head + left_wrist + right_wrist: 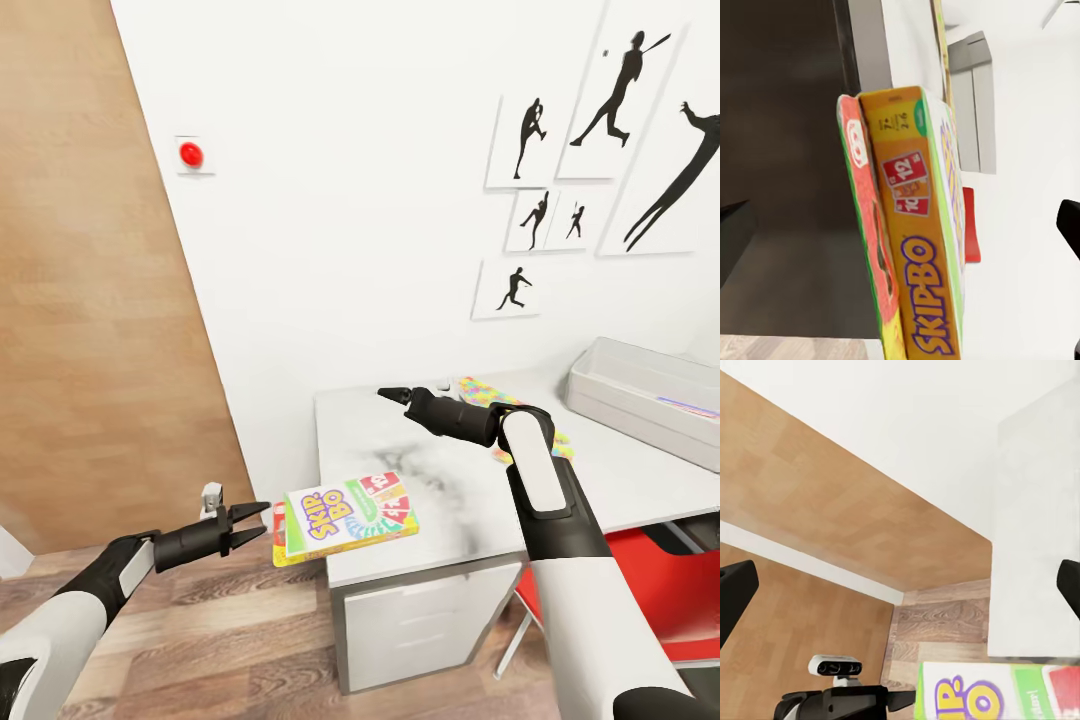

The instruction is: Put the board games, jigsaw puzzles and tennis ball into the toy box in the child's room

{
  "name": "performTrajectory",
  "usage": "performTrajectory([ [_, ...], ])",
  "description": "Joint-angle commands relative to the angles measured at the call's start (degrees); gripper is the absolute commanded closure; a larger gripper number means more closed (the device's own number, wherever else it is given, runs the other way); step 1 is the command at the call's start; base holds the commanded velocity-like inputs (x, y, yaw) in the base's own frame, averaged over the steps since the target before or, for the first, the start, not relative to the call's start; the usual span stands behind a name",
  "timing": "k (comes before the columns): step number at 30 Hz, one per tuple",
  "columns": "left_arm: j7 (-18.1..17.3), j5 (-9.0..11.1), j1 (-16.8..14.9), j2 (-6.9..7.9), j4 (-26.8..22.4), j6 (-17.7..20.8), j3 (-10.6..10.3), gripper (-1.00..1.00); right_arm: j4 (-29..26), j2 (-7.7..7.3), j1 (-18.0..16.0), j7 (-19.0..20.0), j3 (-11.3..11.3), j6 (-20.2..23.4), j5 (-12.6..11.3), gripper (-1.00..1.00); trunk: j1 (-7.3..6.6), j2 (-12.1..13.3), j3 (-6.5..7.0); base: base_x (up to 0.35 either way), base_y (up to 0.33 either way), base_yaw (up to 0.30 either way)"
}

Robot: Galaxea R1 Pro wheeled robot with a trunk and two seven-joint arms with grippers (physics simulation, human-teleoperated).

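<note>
Left gripper [262,522] spread, beside SKIP-BO box [350,512]; right gripper [385,393] spread, empty

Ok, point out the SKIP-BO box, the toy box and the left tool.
SKIP-BO box [350,517], head view, on its printed top face.
toy box [640,398], head view, on its near grey wall.
left tool [252,525], head view, midway between its fingertips.

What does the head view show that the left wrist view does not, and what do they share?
Head view alone: the silhouette prints, the red wall button, the toy box, a jigsaw puzzle and both arms, left gripper open just short of the game. Left wrist view alone: the game's orange side panel with printed red cards. Shared: the SKIP-BO board game and the pale table.
</note>
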Motion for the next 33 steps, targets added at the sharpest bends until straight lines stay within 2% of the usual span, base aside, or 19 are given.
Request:
performTrajectory([
  [1,-0.11,0.16,-0.03,0.01,0.0,0.53,0.0,-1.0,-0.03,0.01,-0.04,-0.27,-0.02,0.18,-0.26,-1.0,0.0,-0.03,-0.05,0.0,-0.2,0.0],
  [18,-0.14,0.16,-0.03,0.02,0.01,0.44,0.0,-1.0,-0.06,0.01,-0.04,-0.27,-0.02,0.34,-0.26,-1.0,0.0,-0.03,-0.05,-0.028,-0.079,0.0],
  [33,-0.15,0.16,-0.03,0.02,0.05,0.35,0.0,-1.0,-0.06,-0.01,-0.04,-0.27,-0.02,0.44,-0.26,-1.0,0.0,-0.03,-0.05,-0.006,-0.011,0.0],
])
